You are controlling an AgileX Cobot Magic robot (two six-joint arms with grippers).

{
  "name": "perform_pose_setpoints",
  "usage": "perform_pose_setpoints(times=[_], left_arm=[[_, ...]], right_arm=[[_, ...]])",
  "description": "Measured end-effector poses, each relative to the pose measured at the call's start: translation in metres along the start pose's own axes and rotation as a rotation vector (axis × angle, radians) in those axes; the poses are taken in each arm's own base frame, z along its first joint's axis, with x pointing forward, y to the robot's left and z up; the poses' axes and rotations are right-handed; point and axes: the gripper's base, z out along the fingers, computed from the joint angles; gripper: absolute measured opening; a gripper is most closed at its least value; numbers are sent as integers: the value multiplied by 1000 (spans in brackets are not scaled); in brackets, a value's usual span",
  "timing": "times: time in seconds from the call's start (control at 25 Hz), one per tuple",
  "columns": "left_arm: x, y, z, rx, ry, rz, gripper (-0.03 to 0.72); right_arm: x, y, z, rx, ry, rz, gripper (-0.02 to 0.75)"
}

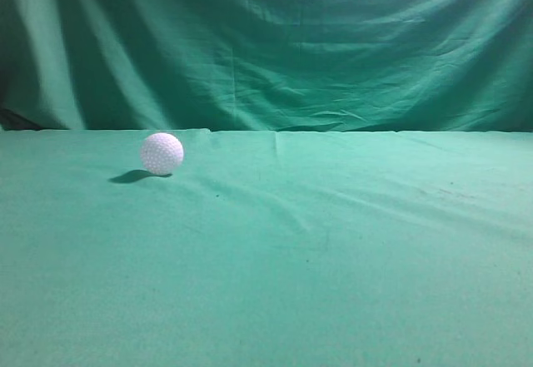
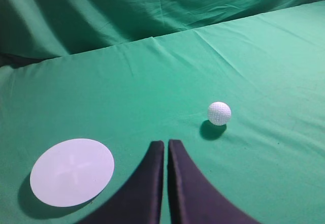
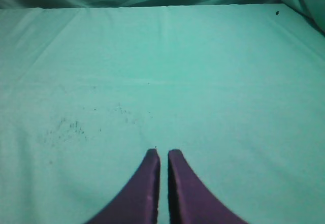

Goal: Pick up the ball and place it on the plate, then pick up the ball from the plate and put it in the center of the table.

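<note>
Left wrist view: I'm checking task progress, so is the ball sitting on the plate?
No, the ball rests on the green table, apart from the empty white plate.

From my exterior camera, the ball (image 1: 161,153) sits on the table (image 1: 333,250), left of centre and toward the back, in front of the curtain (image 1: 291,42). On my left wrist camera, the plate (image 2: 72,171) lies on the table well left of the ball (image 2: 219,113).
</note>
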Motion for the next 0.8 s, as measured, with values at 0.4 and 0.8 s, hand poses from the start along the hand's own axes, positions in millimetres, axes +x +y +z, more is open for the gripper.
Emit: perform_pose_setpoints(times=[0.4,0.8], left_arm=[[2,1,-4,-21,-11,41,0],[63,0,-3,-110,-48,61,0]], right_arm=[[0,0,0,0,0,0,48],[0,0,0,0,0,0,48]])
